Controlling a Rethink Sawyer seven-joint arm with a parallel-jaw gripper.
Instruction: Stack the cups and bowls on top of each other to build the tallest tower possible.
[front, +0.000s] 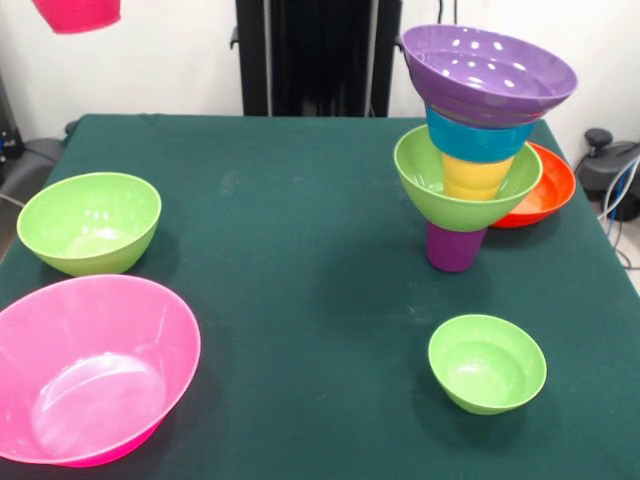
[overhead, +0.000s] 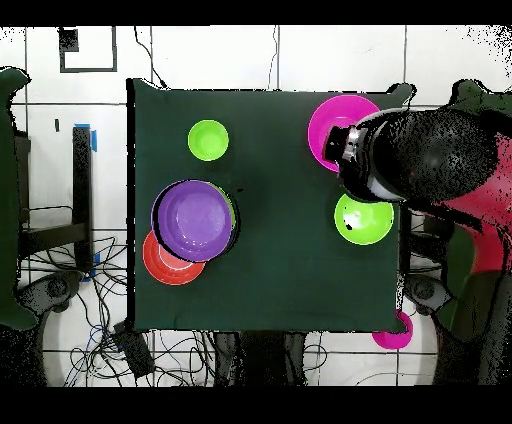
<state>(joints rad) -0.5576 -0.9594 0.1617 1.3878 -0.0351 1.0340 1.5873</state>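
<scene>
The tower (front: 470, 170) stands at the right of the table: a purple cup (front: 455, 248) as base, then a lime green bowl (front: 467, 195), a yellow cup (front: 477, 177), a blue bowl (front: 478, 140) and a wide purple bowl (front: 488, 72). From overhead only the purple bowl (overhead: 195, 220) shows. A pink-red cup (front: 78, 13) hangs in the air at the top left edge, and is in the overhead view (overhead: 393, 332) at the gripper, over the large pink bowl. The gripper itself shows there.
An orange-red bowl (front: 545, 185) sits just behind the tower. A small lime bowl (front: 487, 362) lies in front of it. A medium lime bowl (front: 90, 222) and a large hot pink bowl (front: 90, 365) lie at the left. The arm overhangs both in the overhead view.
</scene>
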